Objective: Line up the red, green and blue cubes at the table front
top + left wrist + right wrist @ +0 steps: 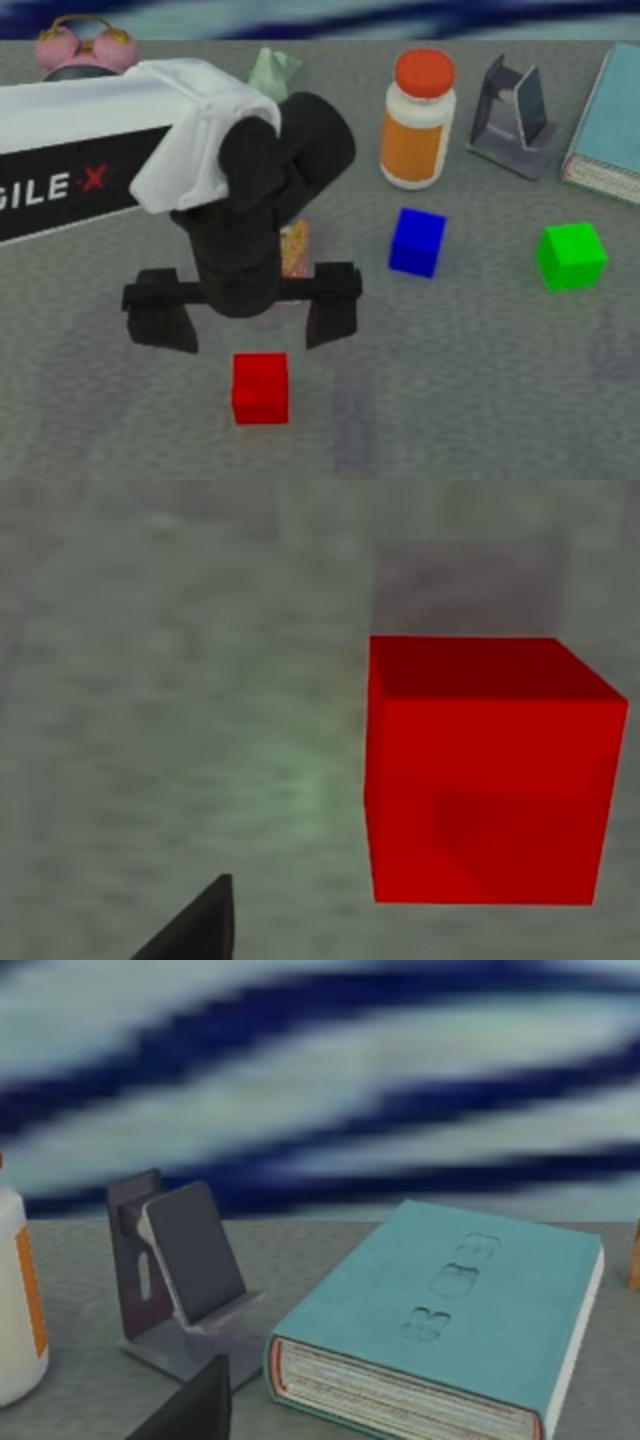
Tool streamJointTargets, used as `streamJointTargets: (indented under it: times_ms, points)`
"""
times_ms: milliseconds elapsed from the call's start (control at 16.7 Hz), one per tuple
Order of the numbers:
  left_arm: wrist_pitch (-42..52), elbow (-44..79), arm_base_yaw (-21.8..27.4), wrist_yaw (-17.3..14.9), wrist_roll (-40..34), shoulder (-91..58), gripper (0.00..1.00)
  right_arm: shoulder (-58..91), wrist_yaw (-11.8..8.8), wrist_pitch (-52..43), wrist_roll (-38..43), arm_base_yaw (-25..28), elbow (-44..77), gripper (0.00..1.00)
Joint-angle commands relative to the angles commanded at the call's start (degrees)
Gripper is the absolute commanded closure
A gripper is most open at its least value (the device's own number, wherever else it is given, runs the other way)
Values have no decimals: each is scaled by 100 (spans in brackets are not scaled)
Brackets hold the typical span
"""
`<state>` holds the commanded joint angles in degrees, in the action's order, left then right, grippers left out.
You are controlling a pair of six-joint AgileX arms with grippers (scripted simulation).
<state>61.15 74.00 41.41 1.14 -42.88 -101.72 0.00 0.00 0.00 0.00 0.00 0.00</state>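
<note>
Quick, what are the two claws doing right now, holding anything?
Left gripper: open, holding nothing, above the small bright red cube on the grey table.
Right gripper: not visible in the top view; cannot be told.

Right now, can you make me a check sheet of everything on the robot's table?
Surface: grey speckled table, flat.
Job's things: red cube near the front, alone; blue cube mid-table; green cube to its right. All apart, not lined up.
Clutter: bottle, stand, teal book, pink clock and a pale green thing along the back; a card box partly under the arm.
Grippers: left gripper open, above the table just behind the red cube, not touching it. Right gripper: only a dark tip in its wrist view.
Cables: nothing seen.
Surroundings: blue-and-white striped backdrop.
</note>
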Motion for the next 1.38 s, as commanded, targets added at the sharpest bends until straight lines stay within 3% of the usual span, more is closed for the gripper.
streamJointTargets:
  times_ms: [360,720,1080,1380]
  points:
    - [-351,-500,-267,30,52,503,0,588,-18,-403,32,93,588,0]
    - [-1641,-2332,-1399,84,458,2899,0,3281,-3,-1930,142,356,2853,0]
    - [-3430,-4840,-2797,80,1648,6273,0,7148,5,-3966,272,695,5553,0]
    - [-4773,-6434,-3656,15,2896,8469,0,9706,-1,-5437,367,957,7567,0]
